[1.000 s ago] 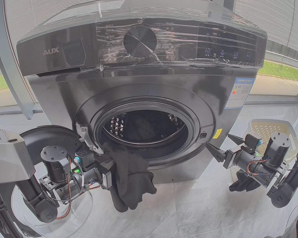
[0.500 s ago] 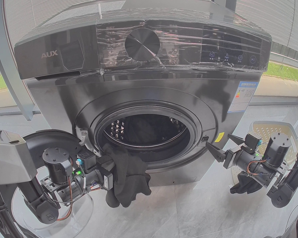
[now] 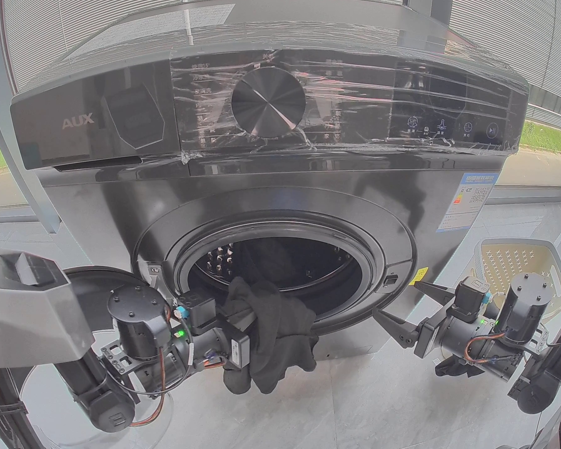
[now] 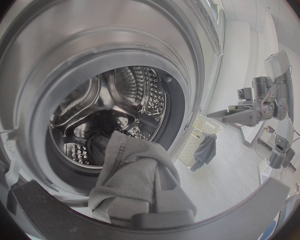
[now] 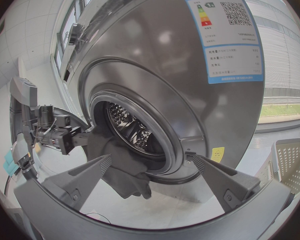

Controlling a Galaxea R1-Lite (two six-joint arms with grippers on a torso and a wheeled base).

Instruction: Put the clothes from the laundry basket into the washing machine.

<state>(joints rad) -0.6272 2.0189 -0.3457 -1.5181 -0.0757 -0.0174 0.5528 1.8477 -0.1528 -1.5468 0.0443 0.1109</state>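
Note:
A dark grey garment hangs from my left gripper, which is shut on it right at the lower lip of the washing machine's open round port. In the left wrist view the garment bunches over the gripper in front of the steel drum, where more dark cloth lies. My right gripper stands open and empty to the right of the port, its fingers spread wide. The cream laundry basket sits on the floor at the right, with a dark garment draped over its edge.
The machine's door is swung open at the left, behind my left arm. Pale tiled floor lies free in front of the machine. Windows surround the machine.
The head camera has come closer to the machine. My left gripper has carried the garment up and rightwards to the port's lip. The right gripper stays open, slightly lower.

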